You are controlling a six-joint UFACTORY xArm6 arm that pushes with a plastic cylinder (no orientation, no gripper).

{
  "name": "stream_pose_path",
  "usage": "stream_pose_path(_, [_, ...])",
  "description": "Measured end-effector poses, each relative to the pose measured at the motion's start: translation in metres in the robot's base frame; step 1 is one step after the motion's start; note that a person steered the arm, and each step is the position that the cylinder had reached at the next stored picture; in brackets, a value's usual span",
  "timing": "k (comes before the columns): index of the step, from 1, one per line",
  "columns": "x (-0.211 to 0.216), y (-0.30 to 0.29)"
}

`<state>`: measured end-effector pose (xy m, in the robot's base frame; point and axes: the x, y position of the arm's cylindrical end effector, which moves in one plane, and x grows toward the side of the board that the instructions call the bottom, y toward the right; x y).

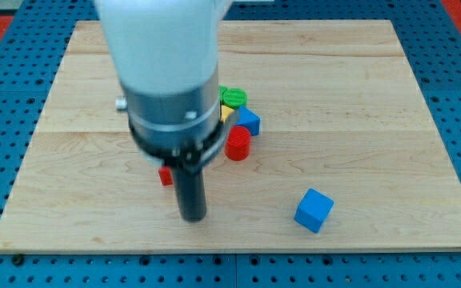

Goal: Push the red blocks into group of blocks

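Rod end first: my tip rests on the wooden board with nothing held, nearest the view's bottom. A blue cube lies well to the tip's right. Just up-left of the tip, a small red block peeks from behind the rod. Farther up-right stands a red cylinder, touching the cluster of blue block, yellow block and green cylinder.

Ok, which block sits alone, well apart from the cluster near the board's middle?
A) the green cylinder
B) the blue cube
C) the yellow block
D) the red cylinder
B: the blue cube lies by itself toward the view's bottom right, while the red cylinder, green cylinder and yellow block crowd together beside the arm.
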<state>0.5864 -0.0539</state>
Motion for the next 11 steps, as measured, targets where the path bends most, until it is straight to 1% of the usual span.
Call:
stream_pose_path(1, [-0.032,-0.056])
stream_pose_path(2, [-0.073,-0.058])
stream_pose_path(3, [-0.079,-0.03])
stream_pose_path(4, [-0.06,-0.051])
stream_pose_path(6, [-0.024,-0.006])
stream_pose_path(8, [-0.077,-0.009])
stream_pose_path(9, [-0.089,-0.009])
stream_pose_path(10, [-0.071,-0.009])
stream_pose_path(11, [-0.015,0.038])
